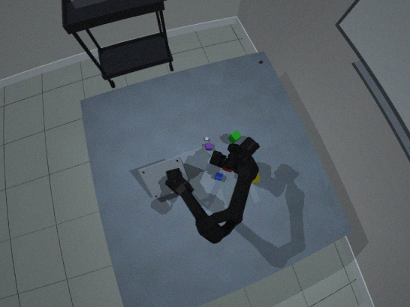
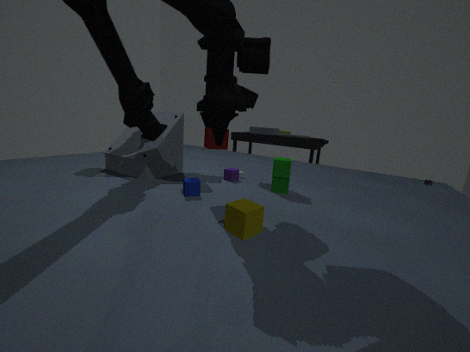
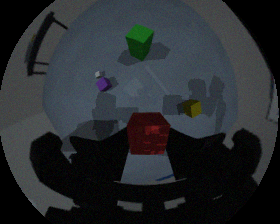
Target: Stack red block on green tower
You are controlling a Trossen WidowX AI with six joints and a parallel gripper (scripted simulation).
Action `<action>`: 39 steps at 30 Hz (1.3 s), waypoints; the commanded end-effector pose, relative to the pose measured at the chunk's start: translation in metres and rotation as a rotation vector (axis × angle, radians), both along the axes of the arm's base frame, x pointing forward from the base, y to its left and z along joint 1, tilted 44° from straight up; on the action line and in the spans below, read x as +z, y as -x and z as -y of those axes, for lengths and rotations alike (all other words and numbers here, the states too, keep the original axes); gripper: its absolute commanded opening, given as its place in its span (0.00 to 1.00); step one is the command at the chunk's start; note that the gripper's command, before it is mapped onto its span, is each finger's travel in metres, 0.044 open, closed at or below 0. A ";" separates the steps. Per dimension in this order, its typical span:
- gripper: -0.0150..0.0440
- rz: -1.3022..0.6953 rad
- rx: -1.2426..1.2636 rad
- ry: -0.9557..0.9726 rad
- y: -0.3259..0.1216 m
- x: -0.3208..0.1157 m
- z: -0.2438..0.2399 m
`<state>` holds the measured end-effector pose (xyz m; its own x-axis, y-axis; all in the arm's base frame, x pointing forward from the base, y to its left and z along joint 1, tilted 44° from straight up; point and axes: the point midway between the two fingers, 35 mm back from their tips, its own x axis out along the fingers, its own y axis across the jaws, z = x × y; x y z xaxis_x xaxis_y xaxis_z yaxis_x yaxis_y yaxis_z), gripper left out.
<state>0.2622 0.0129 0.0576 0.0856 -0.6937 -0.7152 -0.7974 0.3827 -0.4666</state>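
The gripper (image 2: pixel 219 136) clamps the red block (image 2: pixel 211 138) high above the table (image 2: pixel 129 276), clear in the exterior view. From the top only a red sliver (image 1: pixel 227 169) shows. The green tower (image 2: pixel 281 175) stands apart, seemingly two blocks tall.

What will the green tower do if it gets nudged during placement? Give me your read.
The green tower looks like two cubes stacked, narrow for its height, so it would probably tip or shed its top cube under a sideways nudge. Its flat top should seat the red block, held in the gripper, if lowered straight down.
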 end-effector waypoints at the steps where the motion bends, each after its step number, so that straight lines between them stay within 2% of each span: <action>1: 0.25 0.003 -0.005 -0.006 0.000 0.004 -0.004; 8: 0.25 0.005 -0.008 -0.012 -0.004 0.002 -0.007; 39: 0.25 0.010 -0.009 -0.020 -0.087 -0.063 -0.095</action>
<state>0.3411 0.0960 0.0036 0.0839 -0.6837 -0.7249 -0.7913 0.3964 -0.4655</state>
